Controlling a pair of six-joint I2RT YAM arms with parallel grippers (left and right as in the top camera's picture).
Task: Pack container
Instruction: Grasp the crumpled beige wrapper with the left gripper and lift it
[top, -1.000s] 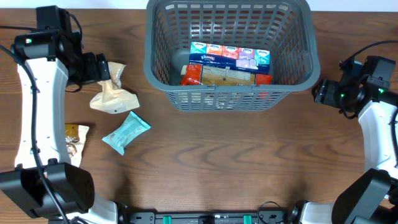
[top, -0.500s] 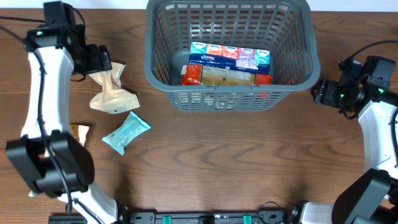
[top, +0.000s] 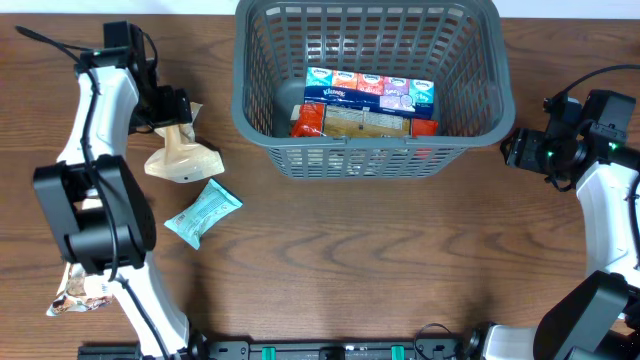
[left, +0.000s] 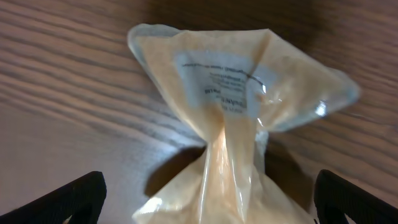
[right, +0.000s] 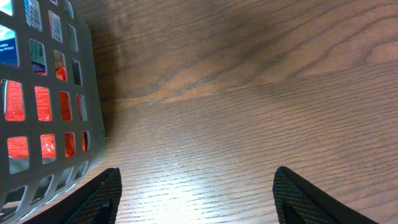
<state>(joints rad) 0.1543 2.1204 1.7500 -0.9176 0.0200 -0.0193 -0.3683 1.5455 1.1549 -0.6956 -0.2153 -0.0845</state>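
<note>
Container (top: 360, 155): held by neither gripper. Left gripper (left: 211, 196): jaws spread wide, hovering above tan pouch (left: 224, 93), not clamped. Right gripper (right: 196, 193): jaws apart, empty, just right of container. Dark grey lattice basket, far centre of table (top: 400, 260), mouth up, long axis left-right, packets (top: 365, 105) inside.
</note>
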